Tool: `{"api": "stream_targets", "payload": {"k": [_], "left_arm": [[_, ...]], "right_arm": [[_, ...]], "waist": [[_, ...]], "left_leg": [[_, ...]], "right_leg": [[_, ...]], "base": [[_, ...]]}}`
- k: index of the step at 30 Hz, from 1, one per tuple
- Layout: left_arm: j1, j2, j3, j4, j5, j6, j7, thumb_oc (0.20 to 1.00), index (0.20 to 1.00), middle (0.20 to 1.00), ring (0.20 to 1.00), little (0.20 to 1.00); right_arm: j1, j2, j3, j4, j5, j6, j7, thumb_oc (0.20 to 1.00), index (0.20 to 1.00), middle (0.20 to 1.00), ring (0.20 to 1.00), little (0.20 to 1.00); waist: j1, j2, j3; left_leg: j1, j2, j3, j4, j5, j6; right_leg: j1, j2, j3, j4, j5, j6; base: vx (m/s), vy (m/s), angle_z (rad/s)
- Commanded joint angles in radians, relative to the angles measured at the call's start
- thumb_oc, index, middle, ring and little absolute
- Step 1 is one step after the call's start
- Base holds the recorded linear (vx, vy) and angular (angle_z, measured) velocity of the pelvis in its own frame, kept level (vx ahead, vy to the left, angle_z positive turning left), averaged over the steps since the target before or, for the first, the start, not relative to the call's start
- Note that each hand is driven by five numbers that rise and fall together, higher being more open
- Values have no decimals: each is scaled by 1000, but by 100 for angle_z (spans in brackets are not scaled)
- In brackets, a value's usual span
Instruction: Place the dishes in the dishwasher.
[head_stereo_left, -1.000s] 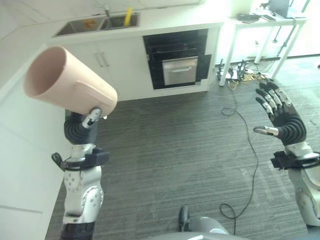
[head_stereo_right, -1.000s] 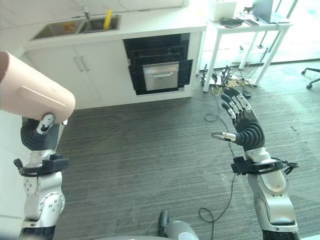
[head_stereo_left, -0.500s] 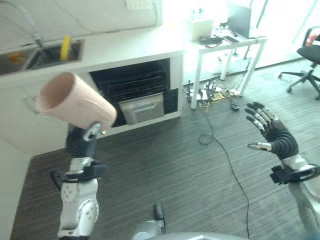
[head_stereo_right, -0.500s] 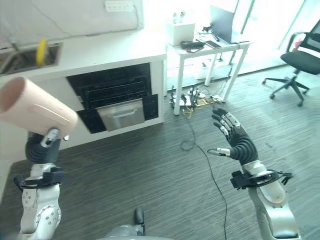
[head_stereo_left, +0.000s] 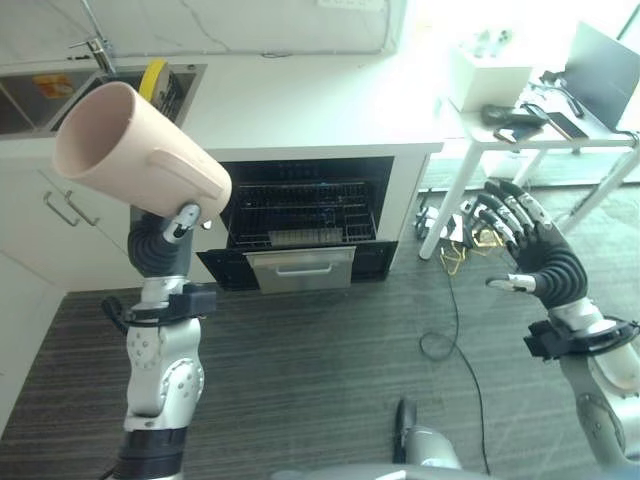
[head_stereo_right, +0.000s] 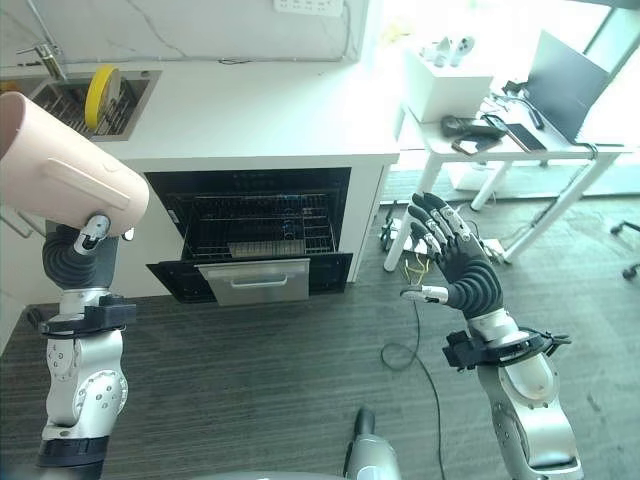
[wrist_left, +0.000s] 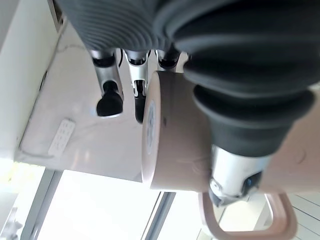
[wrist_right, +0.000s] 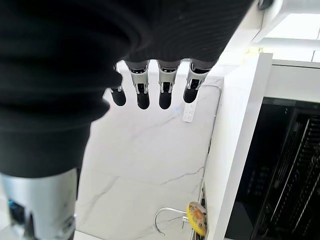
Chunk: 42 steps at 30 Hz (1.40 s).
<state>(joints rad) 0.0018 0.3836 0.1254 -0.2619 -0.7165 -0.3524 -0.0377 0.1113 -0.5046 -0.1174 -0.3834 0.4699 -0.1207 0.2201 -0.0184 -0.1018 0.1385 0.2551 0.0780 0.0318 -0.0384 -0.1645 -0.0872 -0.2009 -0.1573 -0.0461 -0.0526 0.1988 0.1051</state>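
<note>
Camera has swung round over the last second: the dishwasher (head_stereo_left: 300, 225) was further off, now it sits dead ahead. That's the view moving, not the objects. Near left, left hand (head_stereo_left: 160, 240) stays wrapped round the pink mug (head_stereo_left: 135, 160), held up high, mouth tilted left. Near right, right hand (head_stereo_left: 530, 250) stays raised, fingers spread, holding nothing. Far: dishwasher open under the counter (head_stereo_left: 310, 105), wire rack (head_stereo_right: 255, 222) showing; yellow plate (head_stereo_right: 100, 95) in the sink (head_stereo_right: 75, 100) far left. My read: lined up, approach next.
</note>
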Motion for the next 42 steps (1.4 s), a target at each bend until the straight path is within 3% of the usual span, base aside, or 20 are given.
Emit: {"api": "stream_targets", "payload": {"k": [1, 5, 12, 14, 15, 17, 18, 20, 22, 23, 25, 28, 30, 32, 34, 36, 40, 42], "left_arm": [[-3, 37, -8, -94, 56, -72, 28, 200, 200, 200, 200, 200], [-10, 24, -15, -95, 56, -55, 49, 200, 200, 200, 200, 200], [-6, 14, -25, -93, 23, -38, 2, 200, 200, 200, 200, 200], [-12, 9, -38, -86, -9, -44, -22, 200, 200, 200, 200, 200], [-13, 5, -46, -86, -21, -46, -33, 200, 200, 200, 200, 200], [-20, -5, -66, -79, -24, -45, -56, 200, 200, 200, 200, 200], [-21, -2, -78, -80, -24, -54, -58, 200, 200, 200, 200, 200], [-26, -3, -86, -67, -30, -78, -64, 200, 200, 200, 200, 200], [-40, -5, -83, -62, -50, -80, -83, 200, 200, 200, 200, 200], [-63, 0, -82, -56, -65, -44, -110, 200, 200, 200, 200, 200], [-86, 5, -93, -66, -39, -13, -108, 200, 200, 200, 200, 200], [-87, 13, -96, -75, -4, 34, -126, 200, 200, 200, 200, 200], [-86, 26, -97, -67, 40, 50, -110, 200, 200, 200, 200, 200], [-91, 52, -113, -47, 43, 51, -98, 200, 200, 200, 200, 200], [-92, 59, -133, -52, 78, 51, -61, 200, 200, 200, 200, 200], [-90, 67, -136, -53, 118, 61, -42, 200, 200, 200, 200, 200], [-74, 64, -156, -39, 143, 92, -54, 200, 200, 200, 200, 200], [-67, 64, -174, -29, 174, 106, -56, 200, 200, 200, 200, 200]], "right_arm": [[-56, -9, -24, -48, 8, -32, -16, 1000, 1000, 1000, 1000, 1000], [-69, -43, -36, -58, 30, -17, -32, 1000, 1000, 1000, 1000, 1000], [-51, -43, -42, -73, -12, 29, -67, 1000, 1000, 1000, 1000, 1000], [-51, -72, -60, -50, -11, 28, -74, 1000, 1000, 1000, 1000, 1000], [-56, -80, -64, -39, -21, 28, -80, 1000, 1000, 1000, 1000, 1000], [-78, -83, -62, -16, -39, 32, -83, 1000, 1000, 1000, 1000, 1000], [-80, -86, -67, -20, -33, 27, -79, 1000, 1000, 1000, 1000, 1000], [-94, -98, -72, -25, -17, 38, -82, 1000, 1000, 1000, 1000, 1000], [-111, -109, -77, -30, -17, 45, -89, 1000, 1000, 1000, 1000, 1000], [-93, -89, -91, -39, -10, 44, -100, 1000, 1000, 1000, 1000, 1000], [-62, -65, -103, -59, 15, 44, -92, 1000, 1000, 1000, 1000, 1000], [-14, -21, -88, -79, 13, 33, -56, 1000, 1000, 1000, 1000, 1000], [-28, 4, -60, -60, 26, 34, -52, 1000, 1000, 1000, 1000, 1000], [-27, 17, -45, -52, 29, 50, -50, 1000, 1000, 1000, 1000, 1000], [-59, 14, -14, -40, 15, 60, -54, 1000, 1000, 1000, 1000, 1000], [-72, 17, 3, -37, 15, 53, -56, 1000, 1000, 1000, 1000, 1000], [-90, 3, 28, -30, 32, 80, -6, 1000, 1000, 1000, 1000, 1000], [-109, -40, 32, -28, 60, 95, 1, 1000, 1000, 1000, 1000, 1000]], "waist": [[6, 38, -7], [6, 46, -39], [-17, 78, -54], [-25, 75, -36], [-27, 76, -26], [-41, 82, -23], [-46, 90, -24], [-50, 95, -25], [-50, 99, -26], [-64, 95, -30], [-59, 82, -27], [-43, 63, -13], [-35, 58, -7], [-42, 55, -11], [-36, 48, -5], [-38, 47, -2], [-47, 63, -29], [-37, 65, -15]], "left_leg": [[-139, -9, 16, -49, 134, 80], [-145, 28, 49, -49, 143, 48], [-140, 71, 104, -49, 177, 12], [-183, 51, 117, 77, 188, -1], [-221, 69, 111, 113, 209, -14], [-191, 125, 142, 7, 233, -27], [-191, 180, 133, -49, 277, -49], [-226, 218, 90, -49, 296, -68], [-230, 219, 90, -49, 274, -77], [-222, 206, 142, -49, 268, -79], [-220, 164, 135, -49, 257, -62], [-195, 99, 131, -49, 226, -10], [-177, 88, 149, -49, 207, 9], [-170, 85, 166, -49, 191, 14], [-155, 86, 199, -49, 180, 8], [-141, 82, 204, -49, 164, 15], [-110, 118, 279, -49, 175, 4], [-115, 111, 269, 64, 192, -12]], "right_leg": [[217, 8, -68, -35, -74, 43], [254, 26, -78, -35, -124, 19], [278, 53, -98, -35, -169, -15], [281, 53, -84, -35, -167, -30], [282, 53, -88, -35, -165, -34], [284, 40, -101, -35, -165, -26], [293, 28, -102, -35, -171, -18], [304, 10, -85, -35, -179, -10], [313, -46, -87, -35, -177, 26], [324, -114, -117, -35, -146, 76], [340, -154, -142, -13, -125, 88], [277, -194, -173, 153, -63, 84], [258, -167, -202, 174, -67, 82], [266, -81, -210, 40, -111, 69], [253, -74, -256, -35, -55, 76], [227, -73, -241, -35, -36, 79], [247, -29, -238, -35, -95, 45], [268, -5, -213, -35, -112, 15]], "base": [[112, -308, 42], [83, -186, -1], [25, -130, 18], [-32, -20, 43], [-26, 91, 45], [56, 290, 38], [106, 418, 36], [121, 539, 25], [147, 783, -35], [168, 815, -48], [153, 609, 4], [135, 387, 15], [133, 166, -34], [144, -29, -32], [126, -189, -18], [129, -243, -27], [176, -342, -2], [171, -211, -6]]}}
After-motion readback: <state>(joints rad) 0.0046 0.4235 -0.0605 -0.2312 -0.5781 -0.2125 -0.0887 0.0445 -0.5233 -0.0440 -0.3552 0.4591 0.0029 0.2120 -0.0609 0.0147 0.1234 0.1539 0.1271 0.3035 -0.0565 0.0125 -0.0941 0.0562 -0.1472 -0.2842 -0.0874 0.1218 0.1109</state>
